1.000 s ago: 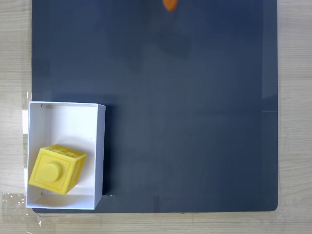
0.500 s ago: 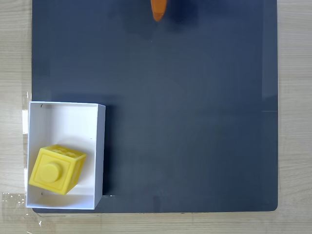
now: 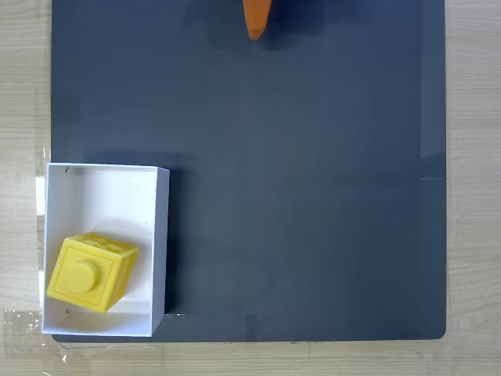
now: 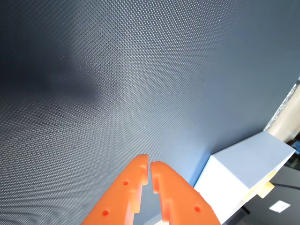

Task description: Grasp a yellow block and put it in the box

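A dark mat (image 3: 297, 196) on the wooden table (image 3: 23, 94) carries the box (image 3: 160, 235).

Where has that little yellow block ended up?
In the fixed view the yellow block sits tilted inside the white box, in its lower part, at the dark mat's lower-left corner, far from the orange pincer.

Gripper (image 4: 150, 165): two orange plastic fingers (image 4: 123, 197), tapering to rounded tips. Small round holes in each. Stepped notches along the inner edges.

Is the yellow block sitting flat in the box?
No, tipped. The yellow block leans at an angle inside the box, its stud facing the fixed view.
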